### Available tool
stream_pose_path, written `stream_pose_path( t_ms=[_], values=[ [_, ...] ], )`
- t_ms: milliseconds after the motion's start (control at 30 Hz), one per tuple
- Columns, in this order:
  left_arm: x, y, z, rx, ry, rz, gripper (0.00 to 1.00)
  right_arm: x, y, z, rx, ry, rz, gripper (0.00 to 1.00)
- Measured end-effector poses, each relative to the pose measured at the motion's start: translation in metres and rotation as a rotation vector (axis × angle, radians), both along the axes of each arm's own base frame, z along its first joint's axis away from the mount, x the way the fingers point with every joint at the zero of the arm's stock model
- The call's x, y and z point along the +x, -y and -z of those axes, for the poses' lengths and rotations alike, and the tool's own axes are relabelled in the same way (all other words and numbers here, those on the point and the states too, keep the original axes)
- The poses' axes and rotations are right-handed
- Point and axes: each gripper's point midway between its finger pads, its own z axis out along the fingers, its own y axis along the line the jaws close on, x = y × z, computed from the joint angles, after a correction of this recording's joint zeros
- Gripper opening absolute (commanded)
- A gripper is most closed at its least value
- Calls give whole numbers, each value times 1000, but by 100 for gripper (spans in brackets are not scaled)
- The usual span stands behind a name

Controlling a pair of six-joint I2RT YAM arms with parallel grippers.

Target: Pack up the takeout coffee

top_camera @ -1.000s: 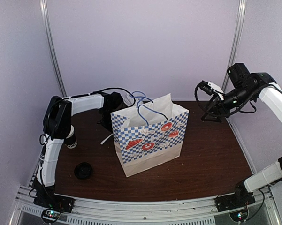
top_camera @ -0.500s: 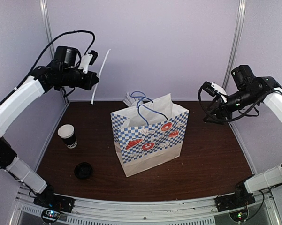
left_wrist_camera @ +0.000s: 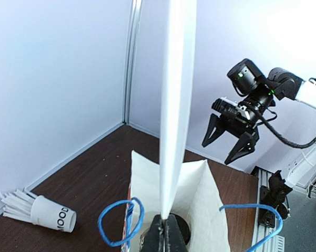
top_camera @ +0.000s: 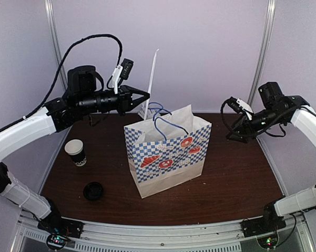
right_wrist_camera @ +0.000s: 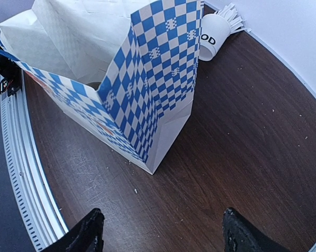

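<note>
My left gripper is shut on a long white straw and holds it upright above the open blue-checked paper bag. In the left wrist view the shut fingertips pinch the straw over the bag's mouth. A dark round shape lies deep in the bag, partly hidden; it may be the lidded coffee cup's top, but I cannot tell. My right gripper is open and empty, raised right of the bag; its view looks down on the bag.
A lidless black cup with a white rim stands at the left. A loose black lid lies in front of it. A white cup of white straws lies on its side behind the bag, also in the right wrist view.
My left arm rose from behind the bag with the straw, then swung right until the straw stands over the bag's mouth. The right gripper dropped slightly.
</note>
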Motion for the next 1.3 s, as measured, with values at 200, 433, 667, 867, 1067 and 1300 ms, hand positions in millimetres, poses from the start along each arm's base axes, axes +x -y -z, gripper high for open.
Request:
stream_pose_path(
  t_ms=[200, 433, 667, 867, 1067, 1300],
  values=[
    [-4, 26, 10, -34, 8, 61, 2, 0, 0, -6, 12, 30, 3, 78],
    [-10, 31, 48, 3, -34, 69, 56, -2, 1, -12, 19, 61, 5, 78],
    [-15, 10, 34, 4, 17, 4, 67, -1, 3, -12, 20, 60, 11, 79],
    [-17, -10, -1, 9, 107, -61, 73, 0, 4, -12, 24, 57, 20, 80],
    [1, -35, -5, 103, 122, -195, 79, 5, 6, -28, 34, 81, 50, 97],
    [50, -91, -3, 262, 60, -452, 85, 38, 17, -59, 25, 126, 177, 100]
  ],
)
